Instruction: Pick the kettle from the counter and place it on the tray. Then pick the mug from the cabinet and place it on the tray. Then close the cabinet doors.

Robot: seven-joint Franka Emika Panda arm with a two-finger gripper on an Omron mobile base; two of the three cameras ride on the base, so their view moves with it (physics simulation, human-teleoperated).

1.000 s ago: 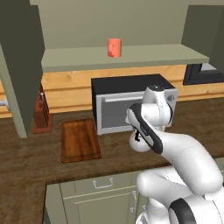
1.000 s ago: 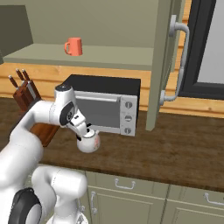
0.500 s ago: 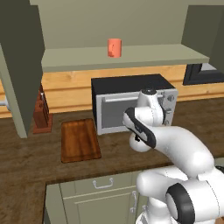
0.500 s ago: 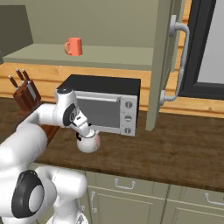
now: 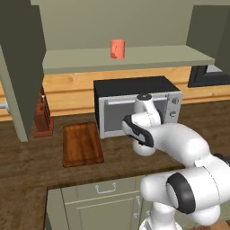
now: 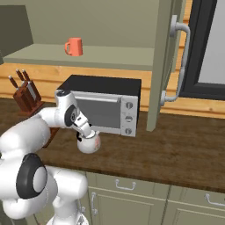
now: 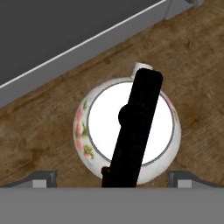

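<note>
The gripper (image 7: 111, 177) hung directly over the kettle (image 7: 127, 133), fingers spread wide w/ the black handle between them, not yet gripped; the two finger tips (image 7: 43, 178) stood to either side of the handle in the hand view. The black handle ran roughly along the line between camera and spout, i.e. across the gap between the fingers rather than along it. The kettle sat on the counter (image 5: 27, 166) just in front of the oven (image 5: 134, 105), apart from it but near.

In the right base view the kettle (image 6: 89, 143) showed beneath the wrist. The tray (image 5: 81, 143) lay to the left on the counter, beside the knife block (image 5: 42, 117), nothing on it. The mug (image 5: 117, 48) stood on the pale shelf of the cabinet (image 5: 126, 60), doors open (one cabinet door (image 6: 165, 66) hung out at right in the right base view).

Judged step: descending to grasp the kettle; none of the task done.

Risks, as I read it:
- Fingers closing on the round body instead of the thin handle could slip off the curved side and knock the kettle toward the oven front.
- Descending off-centre could land a finger on the handle and tip it.
- The carry left needs enough height to clear the tray rim.
</note>
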